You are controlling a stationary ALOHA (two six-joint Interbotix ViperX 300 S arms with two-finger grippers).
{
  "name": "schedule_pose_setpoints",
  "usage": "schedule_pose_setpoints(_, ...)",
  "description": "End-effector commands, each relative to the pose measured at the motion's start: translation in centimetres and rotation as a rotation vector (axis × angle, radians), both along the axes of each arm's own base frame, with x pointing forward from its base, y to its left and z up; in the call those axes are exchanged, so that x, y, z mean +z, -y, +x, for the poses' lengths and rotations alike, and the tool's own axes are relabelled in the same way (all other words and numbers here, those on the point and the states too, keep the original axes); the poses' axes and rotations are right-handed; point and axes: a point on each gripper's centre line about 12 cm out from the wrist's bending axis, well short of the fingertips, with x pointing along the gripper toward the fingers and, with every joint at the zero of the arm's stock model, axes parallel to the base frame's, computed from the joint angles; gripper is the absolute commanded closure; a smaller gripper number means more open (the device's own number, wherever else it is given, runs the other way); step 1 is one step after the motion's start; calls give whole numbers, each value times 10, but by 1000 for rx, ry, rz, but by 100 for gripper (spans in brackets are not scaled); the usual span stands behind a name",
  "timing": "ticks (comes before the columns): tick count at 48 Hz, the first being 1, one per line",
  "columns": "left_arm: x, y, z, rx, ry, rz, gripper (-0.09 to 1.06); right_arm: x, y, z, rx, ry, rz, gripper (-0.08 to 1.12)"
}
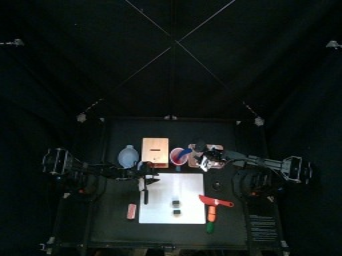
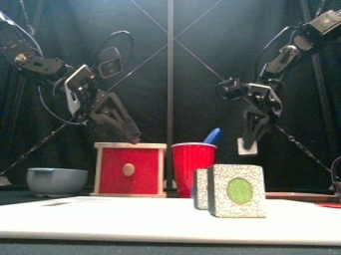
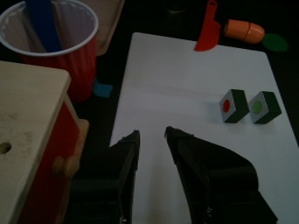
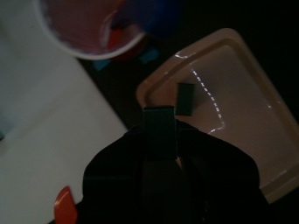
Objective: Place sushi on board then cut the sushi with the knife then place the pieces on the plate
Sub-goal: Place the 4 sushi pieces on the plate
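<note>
Your right gripper point(image 4: 158, 133) seems clamped on a piece point(image 4: 158, 119) over the tray point(image 4: 237, 77); lower it flat before letting go. Left gripper point(image 3: 152, 136) hangs narrow, empty.

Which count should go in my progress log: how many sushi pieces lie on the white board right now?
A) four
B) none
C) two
C: the left wrist view shows two sushi pieces standing side by side on the white board, while the right pincer is shut on a third piece over the pink tray.
</note>
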Motion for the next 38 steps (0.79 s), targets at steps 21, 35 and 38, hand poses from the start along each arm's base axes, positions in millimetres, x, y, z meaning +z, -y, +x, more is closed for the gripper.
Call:
schedule_pose_setpoints(21, 5, -2, 3, 7, 17, -3, 25, -52, 52, -8, -108, -104, -8, 46)
schedule_pose_setpoints(35, 5, -2, 3, 8, 17, -1, 25, -70, 51, -9, -106, -156, 21, 36)
schedule_pose_setpoints(38, 5, -3, 3, 10, 17, -1, 25, -71, 51, -9, -107, -157, 22, 31)
